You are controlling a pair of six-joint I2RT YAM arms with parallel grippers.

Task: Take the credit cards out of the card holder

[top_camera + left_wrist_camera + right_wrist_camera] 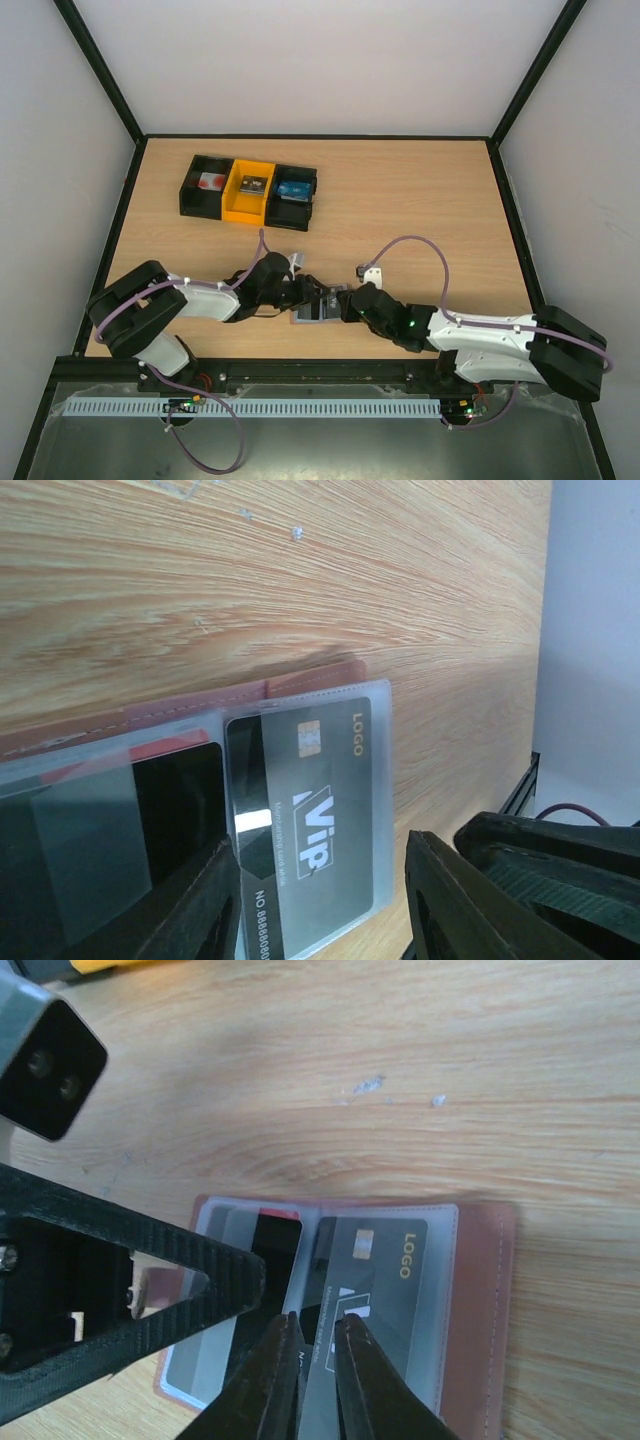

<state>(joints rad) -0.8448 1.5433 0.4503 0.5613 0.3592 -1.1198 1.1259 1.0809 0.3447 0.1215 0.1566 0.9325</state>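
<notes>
The card holder point(308, 312) lies open on the table between both grippers, with a mauve-brown rim point(482, 1300) and clear pocket panels. A grey credit card point(395, 1275) marked LOGO and VIP sits in its right pocket, also in the left wrist view point(310, 810). A red card edge point(278, 1214) peeks above a black patch in the left pocket. My left gripper point(320, 900) is open and straddles the grey card's panel; one finger point(150, 1270) lies over the left panel. My right gripper point(318, 1320) has its fingers almost together, with its tips over the grey card's left edge by the fold.
A row of bins stands at the back left: black point(203, 186), yellow point(248, 192), black point(296, 190), each with small items. The right arm's dark body point(560, 880) is close beside the left gripper. Black frame rails edge the table.
</notes>
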